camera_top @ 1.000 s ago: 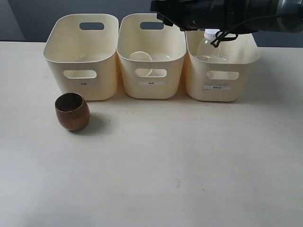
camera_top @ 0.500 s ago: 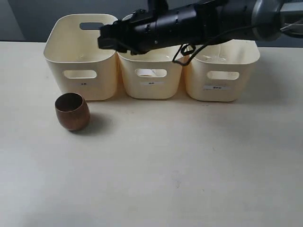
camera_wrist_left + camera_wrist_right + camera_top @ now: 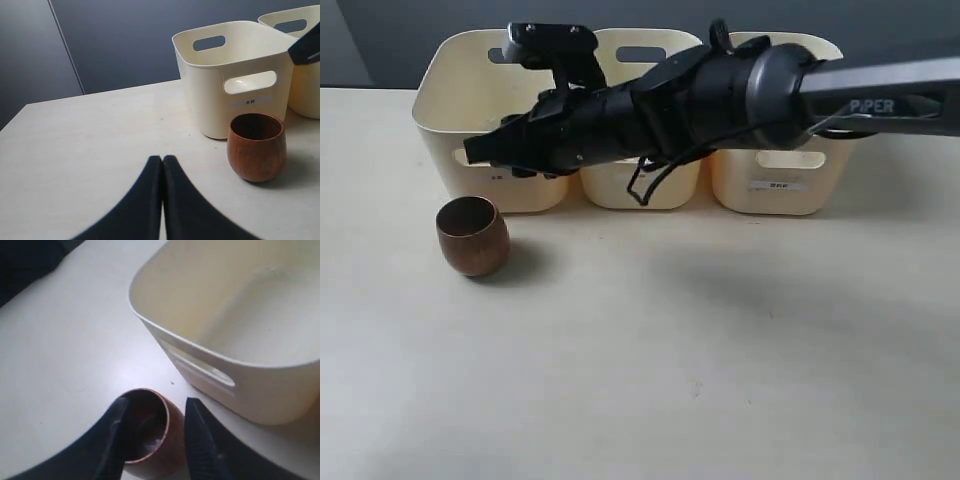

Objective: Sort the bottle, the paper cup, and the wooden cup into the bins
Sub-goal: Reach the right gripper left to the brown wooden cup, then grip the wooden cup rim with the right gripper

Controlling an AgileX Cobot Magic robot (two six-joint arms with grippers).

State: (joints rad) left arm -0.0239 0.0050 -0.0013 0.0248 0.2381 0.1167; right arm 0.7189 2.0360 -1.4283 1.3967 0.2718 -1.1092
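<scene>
Looking from outside: wooden cup (image 3: 472,235) stood on the table (image 3: 720,350), just before the leftmost of the bins (image 3: 450,110); other two bins largely hidden by the right arm (image 3: 720,95), so bottle and paper cup unseen; left wrist: left gripper (image 3: 162,165) clenched, empty, away from the cup (image 3: 256,146); right wrist: right gripper (image 3: 152,412) spread above the cup (image 3: 150,432), not yet grasped; seemingly one item left.

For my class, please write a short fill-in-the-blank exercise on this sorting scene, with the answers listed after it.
1. The wooden cup stands on the table in front of the ____ bin.
2. The left gripper is ____.
3. The right gripper is open above the ____ cup.

Answers: left; shut; wooden
</scene>
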